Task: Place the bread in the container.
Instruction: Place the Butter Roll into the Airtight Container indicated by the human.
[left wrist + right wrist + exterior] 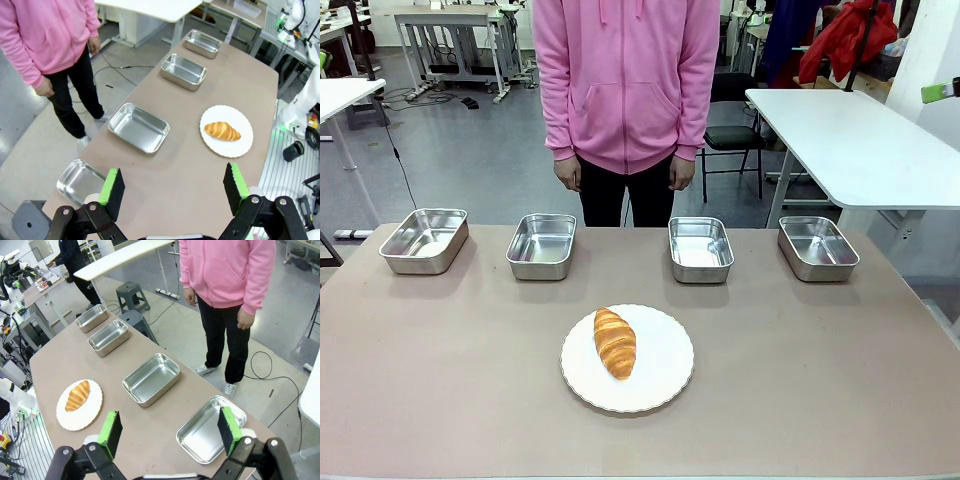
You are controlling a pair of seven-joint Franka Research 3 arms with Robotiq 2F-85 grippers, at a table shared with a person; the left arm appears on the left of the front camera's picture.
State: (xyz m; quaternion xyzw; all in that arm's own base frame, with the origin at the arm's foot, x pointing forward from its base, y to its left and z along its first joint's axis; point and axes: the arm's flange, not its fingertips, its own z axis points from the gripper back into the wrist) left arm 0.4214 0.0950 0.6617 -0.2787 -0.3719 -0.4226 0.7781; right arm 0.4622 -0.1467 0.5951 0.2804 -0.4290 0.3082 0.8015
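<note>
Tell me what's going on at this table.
Nothing is being handled yet. The croissant lies on the white plate, and four empty steel trays line the far edge. The left gripper and the right gripper hang open above the table. The person stands behind the trays, hands down.

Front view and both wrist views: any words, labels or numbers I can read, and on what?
No text can be read.
The four steel trays, the white plate, the croissant and the person's pink hoodie show no print.
Gear on the far benches in the wrist views is too small to read.
</note>
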